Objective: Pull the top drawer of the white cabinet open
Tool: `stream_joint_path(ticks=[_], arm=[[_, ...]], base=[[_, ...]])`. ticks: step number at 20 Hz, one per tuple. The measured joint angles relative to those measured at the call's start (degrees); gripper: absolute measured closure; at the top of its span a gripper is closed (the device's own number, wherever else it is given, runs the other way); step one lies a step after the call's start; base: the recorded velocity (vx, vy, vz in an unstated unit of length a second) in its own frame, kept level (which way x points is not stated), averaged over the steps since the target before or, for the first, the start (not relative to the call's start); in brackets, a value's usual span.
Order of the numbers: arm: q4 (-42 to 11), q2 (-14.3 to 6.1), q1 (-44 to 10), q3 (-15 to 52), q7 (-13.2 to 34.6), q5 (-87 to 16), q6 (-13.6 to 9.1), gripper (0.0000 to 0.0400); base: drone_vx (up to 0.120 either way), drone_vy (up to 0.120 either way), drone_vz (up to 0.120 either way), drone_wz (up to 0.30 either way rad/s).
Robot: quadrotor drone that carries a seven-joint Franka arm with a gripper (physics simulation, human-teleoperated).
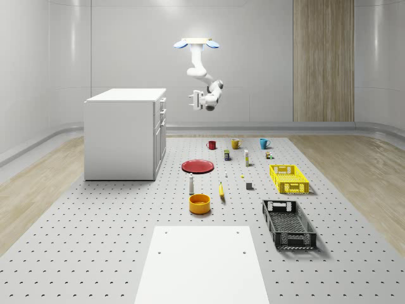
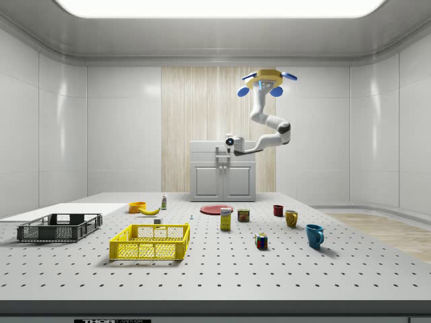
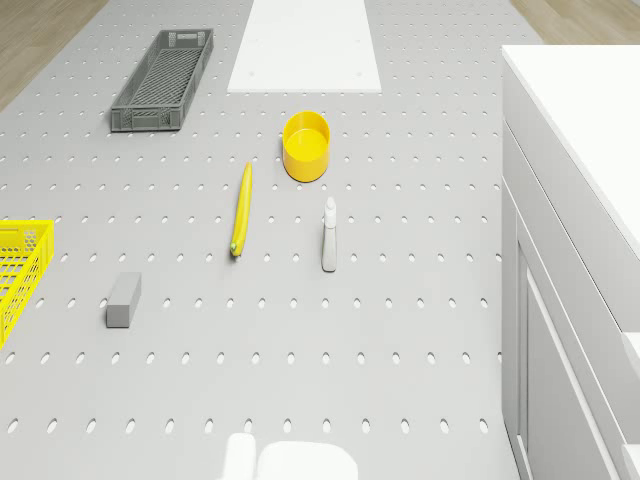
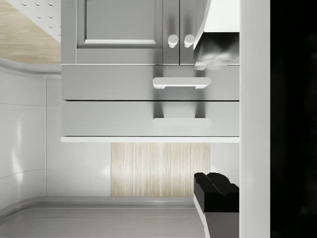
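The white cabinet [image 1: 123, 133] stands at the whole-scene view's left, its drawers and doors all shut. In the wrist view its top drawer [image 4: 109, 119] and long handle [image 4: 182, 120] lie straight ahead, with a second handle [image 4: 182, 83] on the drawer beneath. My gripper [image 1: 195, 99] is open, level with the top drawer front [image 1: 162, 104] and a short gap away from it. One fingertip [image 4: 216, 49] and the other [image 4: 216, 191] stand far apart, nothing between them. The drone [image 1: 197, 43] hovers high above the mat in front of the cabinet. In the side view the gripper [image 2: 220, 153] hangs before the cabinet [image 2: 223, 178].
On the mat in front of the cabinet lie a red plate [image 1: 197, 166], a white bottle [image 3: 329, 234], a banana [image 3: 241, 208], a yellow bowl [image 3: 306, 145], mugs, a yellow crate [image 1: 288, 178] and a black crate [image 1: 288, 223]. A white board [image 1: 202, 263] lies nearest.
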Motion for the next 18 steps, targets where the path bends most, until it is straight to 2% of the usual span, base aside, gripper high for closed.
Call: stream_joint_path(ticks=[9,18], arm=[[-2.09,1.11,1.9,4.09,-1.53,4.41,4.9,0.0095],[-3.49,3.65,4.75,9.24,-4.12,10.89,10.64,0.0095]], base=[[0.0,0.0,0.0,0.0],[0.0,0.0,0.0,0.0]])
